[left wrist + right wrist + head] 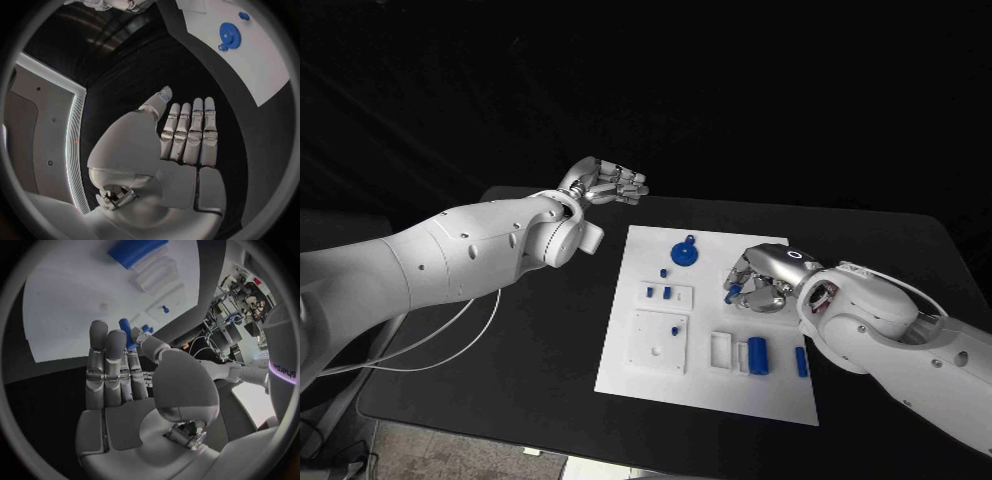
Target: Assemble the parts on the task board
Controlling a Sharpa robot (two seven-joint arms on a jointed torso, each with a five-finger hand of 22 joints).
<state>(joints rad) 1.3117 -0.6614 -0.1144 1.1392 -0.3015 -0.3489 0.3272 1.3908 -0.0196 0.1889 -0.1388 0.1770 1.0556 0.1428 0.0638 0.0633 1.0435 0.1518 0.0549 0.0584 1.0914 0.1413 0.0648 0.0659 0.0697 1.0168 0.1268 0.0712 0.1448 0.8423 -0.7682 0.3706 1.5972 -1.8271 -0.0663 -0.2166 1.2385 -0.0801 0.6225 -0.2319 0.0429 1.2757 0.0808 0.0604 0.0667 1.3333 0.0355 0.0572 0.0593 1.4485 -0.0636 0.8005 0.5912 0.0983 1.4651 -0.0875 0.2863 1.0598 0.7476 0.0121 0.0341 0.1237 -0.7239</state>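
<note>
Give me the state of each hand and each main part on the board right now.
left hand: empty, fingers straight, held off the board
right hand: pinching a small blue peg over the task board
blue gear: lying on the board
blue cylinder: lying beside the white holders

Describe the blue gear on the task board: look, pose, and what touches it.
The blue gear is a flat toothed disc, plastic by the look, with a small blue tab at its edge. It lies flat near the far edge of the white task board. Neither hand touches it; the right hand is beside it, apart.
</note>
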